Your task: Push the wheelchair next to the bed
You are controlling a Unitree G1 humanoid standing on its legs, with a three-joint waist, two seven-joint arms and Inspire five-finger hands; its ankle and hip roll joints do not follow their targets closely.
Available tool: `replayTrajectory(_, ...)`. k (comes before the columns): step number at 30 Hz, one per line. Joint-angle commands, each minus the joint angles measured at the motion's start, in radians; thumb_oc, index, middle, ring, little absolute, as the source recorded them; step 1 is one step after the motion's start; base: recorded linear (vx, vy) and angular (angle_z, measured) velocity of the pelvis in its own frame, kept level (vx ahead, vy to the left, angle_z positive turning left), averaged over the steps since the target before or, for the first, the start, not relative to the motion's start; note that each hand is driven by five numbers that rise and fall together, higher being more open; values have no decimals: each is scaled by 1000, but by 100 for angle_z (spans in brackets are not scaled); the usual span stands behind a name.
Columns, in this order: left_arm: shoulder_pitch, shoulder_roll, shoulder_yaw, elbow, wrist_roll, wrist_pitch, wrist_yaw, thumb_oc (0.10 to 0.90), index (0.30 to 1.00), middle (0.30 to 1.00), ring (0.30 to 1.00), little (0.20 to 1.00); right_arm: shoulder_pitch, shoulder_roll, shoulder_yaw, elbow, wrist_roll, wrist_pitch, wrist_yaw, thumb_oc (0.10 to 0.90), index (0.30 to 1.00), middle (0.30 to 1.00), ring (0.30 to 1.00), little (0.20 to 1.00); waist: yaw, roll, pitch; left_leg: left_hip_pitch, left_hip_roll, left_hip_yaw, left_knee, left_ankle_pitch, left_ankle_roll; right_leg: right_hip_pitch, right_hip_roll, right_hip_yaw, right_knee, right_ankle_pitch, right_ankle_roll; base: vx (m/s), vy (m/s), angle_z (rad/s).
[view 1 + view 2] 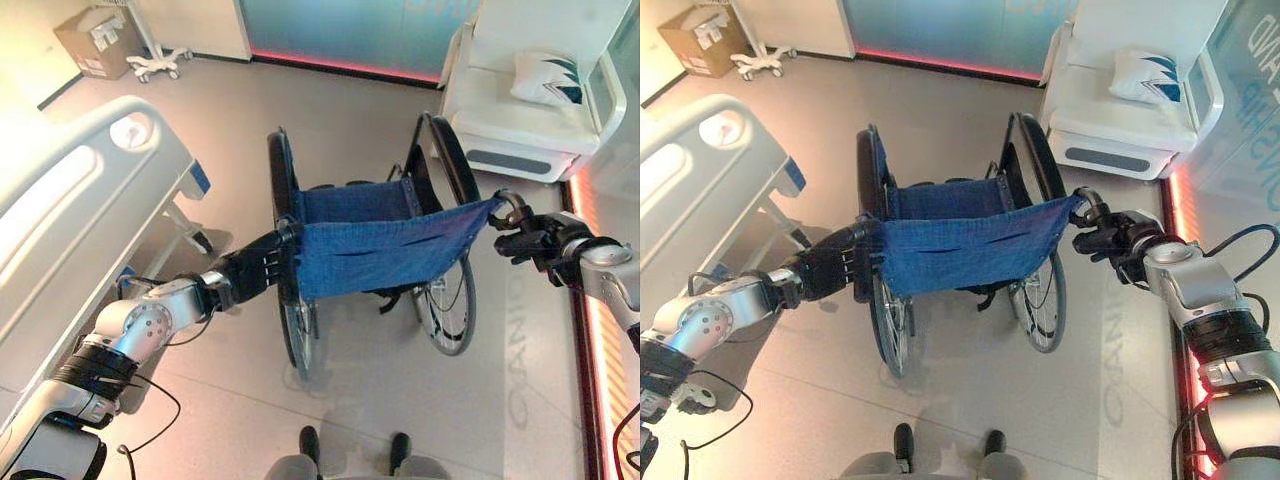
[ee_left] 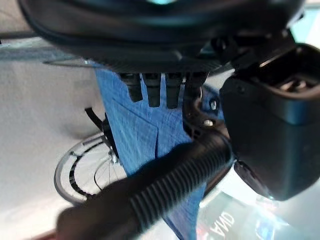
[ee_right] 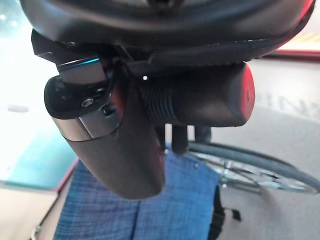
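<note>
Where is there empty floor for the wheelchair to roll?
Bare grey floor lies ahead of the blue-backed wheelchair, between the white hospital bed and white armchair. It is tight beside the bed's foot.

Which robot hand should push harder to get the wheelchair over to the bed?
Probably the right hand. The bed lies on the robot's left, so pushing the right handle should swing the wheelchair toward it. The left hand grips its handle nearer the bed.

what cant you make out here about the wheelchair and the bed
- Wheelchair front and footrests: hidden behind its blue backrest in both eye views.
- Bed: its near part cut off by the left edge.
- Left hand fingertips: hidden behind the backrest edge.
- Right hand: too small to read its grip.
</note>
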Motion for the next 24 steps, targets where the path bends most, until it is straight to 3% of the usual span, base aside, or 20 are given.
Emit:
replayTrajectory(1,-233,-75,70,-2,-87,-132,-141,800,900,900,900,900,-102,-39,54,10,4,-39,-13,400,300,300,300,300,-18,41,-35,-7,40,13,44,-18,-60,-53,11,4,99,-24,-26,-14,-12,-3)
replayTrajectory(6,-236,-100,39,-79,-128,-124,-149,800,900,900,900,900,-86,-27,49,-8,1,-47,-16,400,300,300,300,300,-24,39,-22,-12,39,12,50,-19,-58,-63,12,10,110,-24,-27,0,0,0)
replayTrajectory(8,-236,-110,30,-115,-141,-128,-167,696,745,745,745,745,-75,-20,40,-16,-1,-50,-21,400,300,300,300,300,-26,37,-16,-14,39,13,52,-21,-57,-67,12,11,114,-25,-27,-28,-9,-4)
replayTrajectory(9,-237,-115,24,-135,-147,-144,-180,409,314,314,314,314,-72,-17,36,-22,0,-47,-24,400,300,300,300,300,-27,36,-14,-15,39,14,53,-21,-57,-70,12,12,116,-24,-27,-33,-13,-2)
replayTrajectory(16,-229,-134,39,-232,-224,-232,-118,400,300,300,300,300,-56,-14,15,-36,-4,-39,-19,400,300,300,300,300,-27,33,-12,-16,37,11,53,-24,-57,-76,10,13,125,-23,-26,-5,-1,0)
replayTrajectory(24,-216,-153,76,-244,-217,-266,-53,400,300,300,300,300,-56,-12,2,-36,-8,-33,-15,400,300,300,300,300,-23,33,-11,-11,34,7,47,-25,-57,-75,7,7,125,-23,-26,0,0,0)
